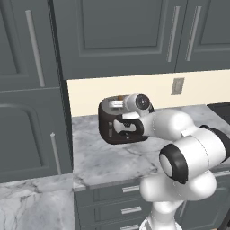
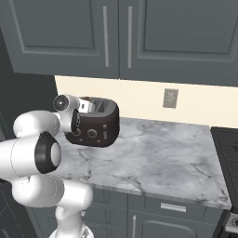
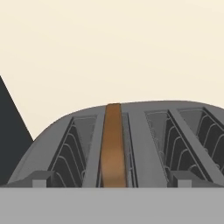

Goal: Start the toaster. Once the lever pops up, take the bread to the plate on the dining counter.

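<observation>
Marble worktop (image 2: pixel 158 158) under grey wall cabinets (image 2: pixel 139 32) carries the toaster (image 2: pixel 100 125) against a cream backsplash (image 2: pixel 139 100) — directly below the hand. Bread (image 3: pixel 113 146) stands upright in the slot left of centre ahead of the gripper (image 3: pixel 112 186), whose jaws are spread wide and hold nothing — the arm reaches forward, hand over the toaster's top.

toaster (image 1: pixel 108 128) on marble worktop (image 1: pixel 108 157), arm over it

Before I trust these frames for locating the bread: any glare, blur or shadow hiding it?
Hand view: sharp, evenly lit, no glare; the bread stands clear in a slot of the toaster. Left base view: the arm hides much of the toaster. Right base view: flat lighting, no blur.
</observation>
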